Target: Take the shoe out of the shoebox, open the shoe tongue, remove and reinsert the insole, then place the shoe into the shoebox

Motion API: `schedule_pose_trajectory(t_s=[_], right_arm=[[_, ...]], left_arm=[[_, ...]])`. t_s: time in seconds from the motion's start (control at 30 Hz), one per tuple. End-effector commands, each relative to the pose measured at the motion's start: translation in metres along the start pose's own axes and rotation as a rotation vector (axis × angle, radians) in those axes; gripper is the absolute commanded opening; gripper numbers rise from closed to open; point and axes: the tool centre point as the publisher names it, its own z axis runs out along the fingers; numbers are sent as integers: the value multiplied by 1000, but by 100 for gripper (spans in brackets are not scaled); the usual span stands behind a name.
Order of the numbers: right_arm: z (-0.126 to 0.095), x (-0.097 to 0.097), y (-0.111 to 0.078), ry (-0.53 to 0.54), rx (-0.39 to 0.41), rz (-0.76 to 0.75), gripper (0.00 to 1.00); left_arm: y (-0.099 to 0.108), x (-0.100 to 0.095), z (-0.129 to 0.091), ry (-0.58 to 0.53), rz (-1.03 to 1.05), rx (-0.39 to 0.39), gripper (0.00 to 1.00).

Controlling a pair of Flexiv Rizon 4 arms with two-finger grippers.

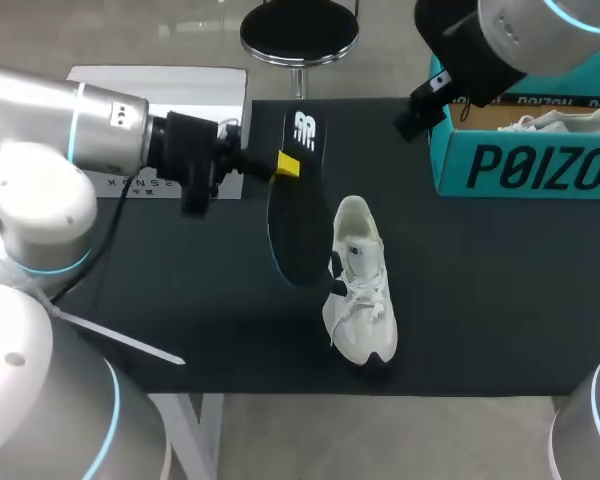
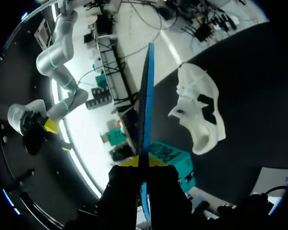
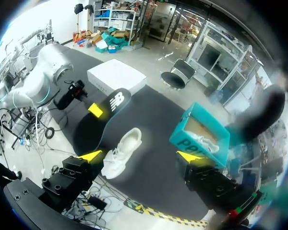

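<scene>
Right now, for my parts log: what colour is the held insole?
The insole is black with a white logo, clearest in the head view.

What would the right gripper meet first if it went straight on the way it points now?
Probably the bare table, between the white shoe and the teal shoebox; the open right gripper has nothing nearer, though depth is unclear.

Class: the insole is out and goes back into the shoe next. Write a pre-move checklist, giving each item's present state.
1. Insole held in left jaws: ok, shut on it.
2. Shoe out of the shoebox, on the table: ok.
3. Tongue opened wide: cannot tell.
4. Right jaws steadying the shoe: not ok, open and well away from it.
5. Insole lined up over the shoe: not ok, held beside it.
</scene>
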Motion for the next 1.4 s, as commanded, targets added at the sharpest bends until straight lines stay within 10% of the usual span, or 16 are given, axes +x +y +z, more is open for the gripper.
schedule_pose_trajectory(t_s=[0.03,0.8,1.4], right_arm=[[1,1,2,0,5,1,100],[1,1,2,0,5,1,100],[1,1,2,0,5,1,100]], left_arm=[[-9,6,2,52,214,-72,0],[87,11,1,11,237,-104,0],[128,39,66,-7,304,-88,0]])
